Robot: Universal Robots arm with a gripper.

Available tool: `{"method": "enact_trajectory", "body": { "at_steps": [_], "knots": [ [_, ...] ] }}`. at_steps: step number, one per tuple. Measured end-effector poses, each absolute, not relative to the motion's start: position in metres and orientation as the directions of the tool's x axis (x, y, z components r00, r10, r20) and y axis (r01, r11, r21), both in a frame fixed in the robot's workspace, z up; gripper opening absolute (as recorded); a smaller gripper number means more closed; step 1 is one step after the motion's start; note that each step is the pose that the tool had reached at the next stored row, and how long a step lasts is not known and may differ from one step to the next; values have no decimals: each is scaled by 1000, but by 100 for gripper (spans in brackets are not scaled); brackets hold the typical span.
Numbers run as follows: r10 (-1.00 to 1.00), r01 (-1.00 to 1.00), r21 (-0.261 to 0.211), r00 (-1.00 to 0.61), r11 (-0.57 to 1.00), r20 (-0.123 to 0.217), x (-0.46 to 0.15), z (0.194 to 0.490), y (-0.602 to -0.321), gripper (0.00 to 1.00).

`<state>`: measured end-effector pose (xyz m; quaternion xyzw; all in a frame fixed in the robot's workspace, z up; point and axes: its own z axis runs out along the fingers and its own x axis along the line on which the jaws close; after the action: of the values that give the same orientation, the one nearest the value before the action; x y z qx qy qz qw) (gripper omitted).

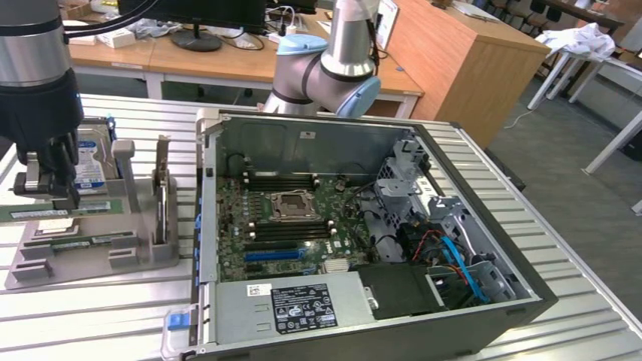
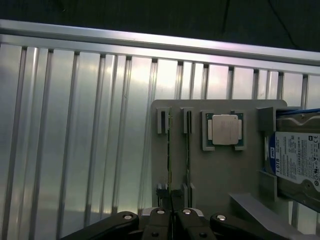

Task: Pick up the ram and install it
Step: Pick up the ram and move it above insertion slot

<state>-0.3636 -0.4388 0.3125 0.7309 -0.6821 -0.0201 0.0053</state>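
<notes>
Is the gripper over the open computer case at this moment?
No, the gripper is at the grey holder on the exterior view's left, its jaws on the ram, apart from the computer case.

The long, thin green circuit-board ram stick (image 1: 75, 210) carries what looks like a white label, against the pale-grey moulded plastic holder tray (image 2: 210, 175) and the silver slatted metal table (image 2: 75, 125) with its dark lengthwise grooves. The small square silver CPU chip (image 2: 226, 129) is edged in green. The boxy silver hard drive (image 2: 300, 165) wears a blue-and-white label, and the black metal computer case (image 1: 471, 323) frames a green motherboard (image 1: 233, 226).
</notes>
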Motion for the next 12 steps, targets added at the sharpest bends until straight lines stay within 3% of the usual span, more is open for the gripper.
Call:
{"method": "enact_trajectory", "body": {
  "at_steps": [12],
  "knots": [
    [-997,-997,35,69,-69,-22,-363,324,-439,12]
  ]
}}
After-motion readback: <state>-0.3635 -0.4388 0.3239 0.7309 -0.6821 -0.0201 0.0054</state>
